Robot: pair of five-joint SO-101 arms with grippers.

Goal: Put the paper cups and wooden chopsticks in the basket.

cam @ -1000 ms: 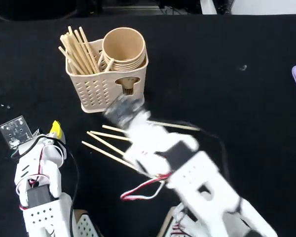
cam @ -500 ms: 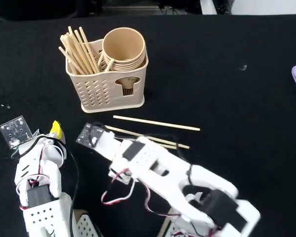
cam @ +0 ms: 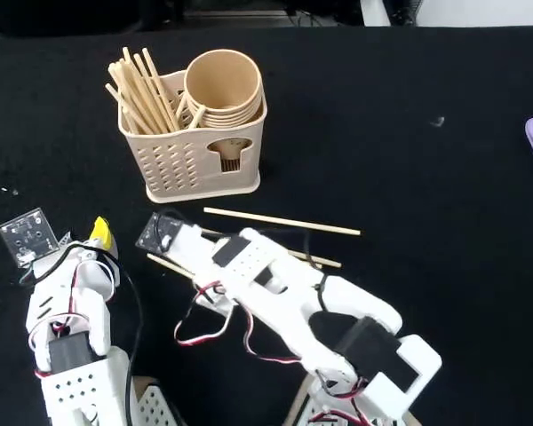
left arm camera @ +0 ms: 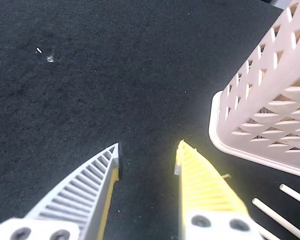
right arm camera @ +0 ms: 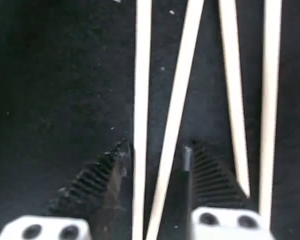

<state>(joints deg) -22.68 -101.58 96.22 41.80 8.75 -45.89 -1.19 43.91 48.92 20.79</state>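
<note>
My right pincer (right arm camera: 156,150), spread, straddles 2 wooden chopsticks (right arm camera: 141,75) lying on the black worktop (cam: 426,160), left of centre in the high view. The basket (cam: 191,164) with paper cups (cam: 222,84) stands upper left. These 2 sticks diverge, so closing may squeeze 1 out or knock the neighbouring sticks (right arm camera: 270,100).

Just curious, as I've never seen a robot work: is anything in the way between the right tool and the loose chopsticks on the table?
Nothing visible. Two chopsticks lie inside the open right tool, and other loose chopsticks separate them from the basket.
</note>
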